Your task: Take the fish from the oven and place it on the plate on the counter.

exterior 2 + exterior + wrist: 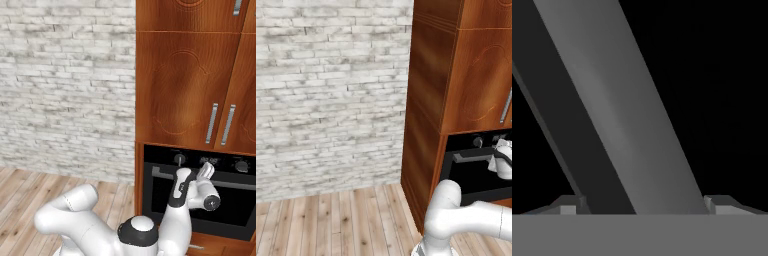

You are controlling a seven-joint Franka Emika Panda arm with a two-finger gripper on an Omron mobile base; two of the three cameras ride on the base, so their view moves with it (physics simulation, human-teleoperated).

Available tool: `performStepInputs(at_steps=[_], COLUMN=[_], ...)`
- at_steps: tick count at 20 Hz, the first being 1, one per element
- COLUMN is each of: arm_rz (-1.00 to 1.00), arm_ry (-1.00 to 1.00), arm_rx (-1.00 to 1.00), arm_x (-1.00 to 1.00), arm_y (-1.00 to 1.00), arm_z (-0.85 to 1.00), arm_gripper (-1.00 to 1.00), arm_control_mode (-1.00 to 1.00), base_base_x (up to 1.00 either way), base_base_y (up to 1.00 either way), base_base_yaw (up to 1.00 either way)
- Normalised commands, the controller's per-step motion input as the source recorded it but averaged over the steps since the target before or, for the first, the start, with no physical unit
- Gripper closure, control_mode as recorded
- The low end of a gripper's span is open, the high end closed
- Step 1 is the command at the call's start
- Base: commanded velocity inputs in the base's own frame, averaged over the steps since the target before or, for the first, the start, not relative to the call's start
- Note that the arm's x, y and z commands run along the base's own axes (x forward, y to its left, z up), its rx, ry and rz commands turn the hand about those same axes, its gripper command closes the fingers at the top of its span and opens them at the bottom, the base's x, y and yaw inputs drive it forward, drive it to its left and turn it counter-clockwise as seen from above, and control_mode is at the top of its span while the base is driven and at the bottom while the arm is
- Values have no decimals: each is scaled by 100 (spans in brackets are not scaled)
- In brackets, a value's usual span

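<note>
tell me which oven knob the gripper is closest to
The left knob, as far as the right base view shows: the gripper is raised just under the small display at the oven handle, while the left knob and right knob sit off to either side.

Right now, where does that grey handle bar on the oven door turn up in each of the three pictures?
Left base view: oven handle, lower right, below a round knob.
Right base view: low on the right, running across the black oven, partly behind the arm.
Hand view: a broad grey diagonal bar, close up.
Shared landmark: the reddish-brown cabinet above.
</note>
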Motion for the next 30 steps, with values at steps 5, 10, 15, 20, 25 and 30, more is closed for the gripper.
performStepInputs(at_steps=[5,10,15,20,25,30], arm_rz=[-1,0,0,0,0,0], arm_ry=[0,0,0,1,1,0], arm_rx=[-1,-3,0,0,0,0], arm_x=[7,15,0,0,0,0], arm_y=[-7,-15,0,0,0,-2], arm_z=[-49,-17,0,0,0,-3], arm_gripper=[-100,-100,-100,100,100,100], arm_control_mode=[-100,-100,-100,-100,-100,-100], base_base_x=[0,0,0,0,0,0], base_base_y=[0,0,0,0,0,0], base_base_yaw=[0,0,0,0,0,0])
